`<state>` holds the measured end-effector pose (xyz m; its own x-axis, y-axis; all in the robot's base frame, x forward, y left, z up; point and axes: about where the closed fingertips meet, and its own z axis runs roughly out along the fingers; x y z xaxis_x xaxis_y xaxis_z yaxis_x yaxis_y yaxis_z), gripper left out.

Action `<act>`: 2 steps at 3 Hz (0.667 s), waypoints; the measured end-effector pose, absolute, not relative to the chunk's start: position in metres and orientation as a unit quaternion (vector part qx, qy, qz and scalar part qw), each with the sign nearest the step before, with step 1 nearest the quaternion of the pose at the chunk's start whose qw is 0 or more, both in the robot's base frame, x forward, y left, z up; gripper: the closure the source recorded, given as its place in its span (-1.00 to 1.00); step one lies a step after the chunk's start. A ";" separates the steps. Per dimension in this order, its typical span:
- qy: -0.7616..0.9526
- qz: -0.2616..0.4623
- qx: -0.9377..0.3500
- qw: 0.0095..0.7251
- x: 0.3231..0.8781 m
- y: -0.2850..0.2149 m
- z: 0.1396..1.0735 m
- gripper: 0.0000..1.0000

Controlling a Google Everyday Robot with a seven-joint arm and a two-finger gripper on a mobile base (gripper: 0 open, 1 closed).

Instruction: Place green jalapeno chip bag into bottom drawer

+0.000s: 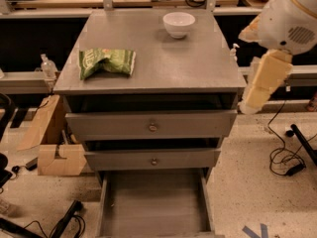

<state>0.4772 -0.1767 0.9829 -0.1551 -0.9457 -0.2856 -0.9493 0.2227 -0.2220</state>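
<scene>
The green jalapeno chip bag (pixel 106 62) lies flat on the left part of the grey cabinet top (pixel 198 63). The bottom drawer (pixel 154 205) is pulled out and open below the two knobbed drawers, and nothing shows inside it. My arm (pixel 285 19) enters from the upper right, with my cream gripper (pixel 265 83) hanging beside the cabinet's right edge. My gripper itself shows in this view, open, well to the right of the bag.
A white bowl (pixel 179 24) stands at the back of the cabinet top. The top drawer (pixel 151 126) and middle drawer (pixel 152 160) are slightly ajar. Cardboard boxes (pixel 49 143) sit on the floor at left, cables (pixel 287 157) at right.
</scene>
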 end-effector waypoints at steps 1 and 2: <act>0.743 0.062 -0.625 0.232 0.514 -0.142 0.987 -1.00; 0.704 0.101 -0.627 0.318 0.548 -0.097 1.004 -1.00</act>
